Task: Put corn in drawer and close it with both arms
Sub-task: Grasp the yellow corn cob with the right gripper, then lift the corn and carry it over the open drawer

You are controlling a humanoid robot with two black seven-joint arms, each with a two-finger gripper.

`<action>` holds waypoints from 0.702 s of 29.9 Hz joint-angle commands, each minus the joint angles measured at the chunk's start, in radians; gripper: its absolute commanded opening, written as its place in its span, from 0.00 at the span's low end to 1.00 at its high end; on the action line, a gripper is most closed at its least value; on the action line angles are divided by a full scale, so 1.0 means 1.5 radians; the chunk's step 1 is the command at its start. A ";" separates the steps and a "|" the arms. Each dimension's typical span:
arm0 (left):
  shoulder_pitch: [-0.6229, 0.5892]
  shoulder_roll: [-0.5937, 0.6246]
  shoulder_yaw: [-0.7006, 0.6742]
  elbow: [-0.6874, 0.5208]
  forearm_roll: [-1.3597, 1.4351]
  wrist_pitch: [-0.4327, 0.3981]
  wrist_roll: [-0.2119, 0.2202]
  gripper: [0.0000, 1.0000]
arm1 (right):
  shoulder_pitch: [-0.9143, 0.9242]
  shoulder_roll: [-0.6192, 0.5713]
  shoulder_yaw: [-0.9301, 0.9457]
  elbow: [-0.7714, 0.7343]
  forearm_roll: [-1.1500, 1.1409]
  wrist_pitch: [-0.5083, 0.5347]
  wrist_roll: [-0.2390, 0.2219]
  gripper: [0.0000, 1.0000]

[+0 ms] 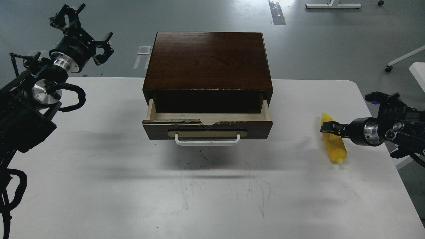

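The drawer (pixel 207 123) stood partly pulled out at twelve o'clock on the tabletop (pixel 99 186), nothing visible inside it, so placing and closing both appeared outstanding. The corn (pixel 334 146) lay on the tabletop at three o'clock, well apart from the drawer, with the right claw (pixel 327 127) directly over its far end; whether that claw had clamped it or merely hovered could not be told. The left claw (pixel 83 30) hung raised at ten o'clock, fingers spread, holding nothing.
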 commanded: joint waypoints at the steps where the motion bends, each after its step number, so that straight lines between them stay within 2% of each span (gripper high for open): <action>1: 0.000 0.010 0.000 0.000 0.000 0.000 -0.001 0.98 | -0.014 0.000 0.003 0.000 0.000 -0.008 0.004 0.48; 4: 0.001 0.011 0.000 0.000 0.000 0.000 0.000 0.98 | -0.025 -0.001 0.003 0.000 -0.001 -0.025 0.006 0.45; 9: 0.001 0.010 0.000 0.000 0.000 0.000 0.000 0.98 | 0.004 -0.005 0.048 0.015 0.001 -0.068 0.013 0.09; 13: 0.000 0.012 0.000 -0.001 0.000 0.000 0.000 0.98 | 0.076 -0.032 0.074 0.045 0.001 -0.068 0.013 0.08; 16: -0.001 0.016 0.000 -0.003 0.000 0.000 0.000 0.98 | 0.192 -0.066 0.075 0.085 0.001 -0.062 0.015 0.08; 21: -0.001 0.021 0.000 -0.006 0.001 0.000 0.001 0.98 | 0.325 -0.063 0.074 0.135 -0.010 -0.060 0.015 0.08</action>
